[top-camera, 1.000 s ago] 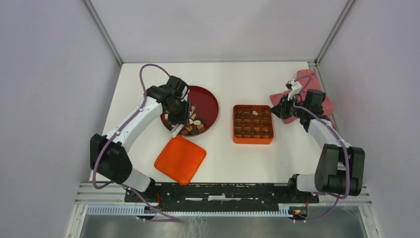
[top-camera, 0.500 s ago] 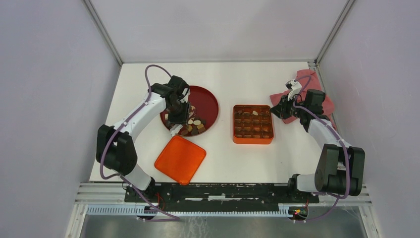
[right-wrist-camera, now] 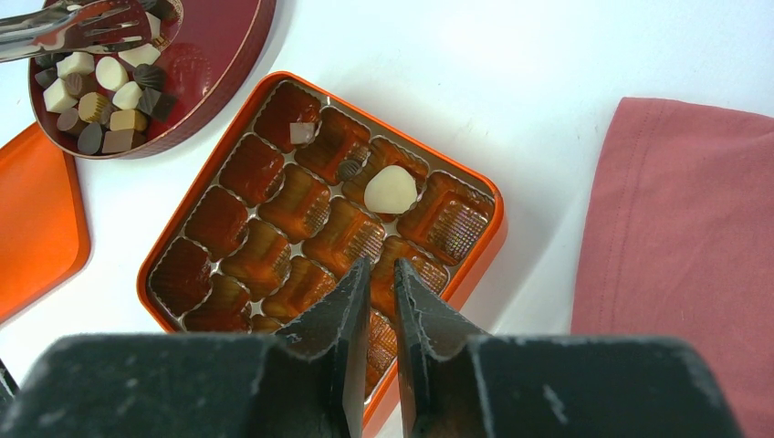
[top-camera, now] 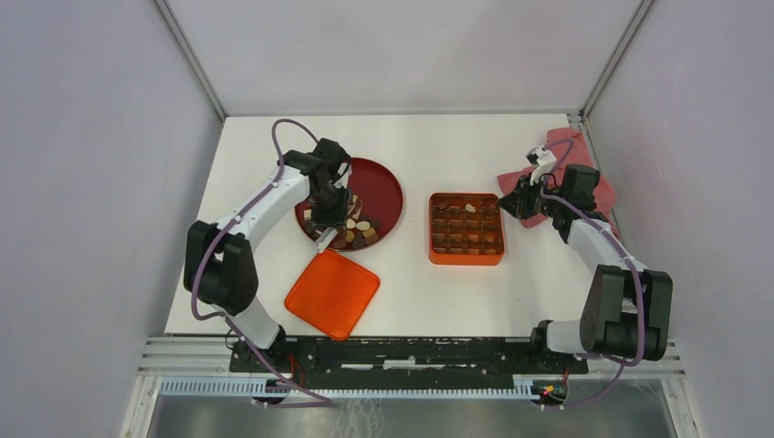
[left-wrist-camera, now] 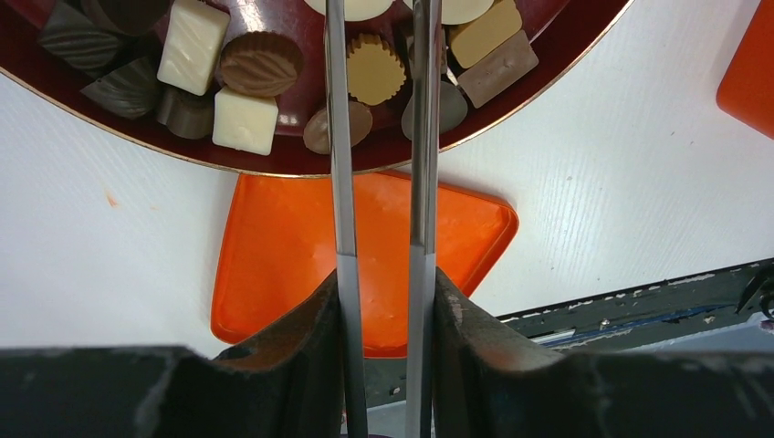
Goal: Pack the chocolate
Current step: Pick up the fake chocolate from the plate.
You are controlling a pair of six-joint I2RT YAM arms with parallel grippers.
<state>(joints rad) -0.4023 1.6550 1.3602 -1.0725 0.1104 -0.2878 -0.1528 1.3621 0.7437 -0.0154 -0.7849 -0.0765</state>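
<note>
Left gripper (left-wrist-camera: pixel 383 301) clamped tongs (left-wrist-camera: pixel 339 137) over chocolate (left-wrist-camera: pixel 245 119) at the plate (left-wrist-camera: pixel 538 64) rim; right gripper (right-wrist-camera: pixel 374 283), jaws slightly apart and empty, hovered near the box (top-camera: pixel 465 260) edge.

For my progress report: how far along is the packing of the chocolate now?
Done: one white piece and one small brownish piece lie in the box. In hand: the left gripper holds tongs over the plate. Left: the pile there; most compartments are empty.
</note>
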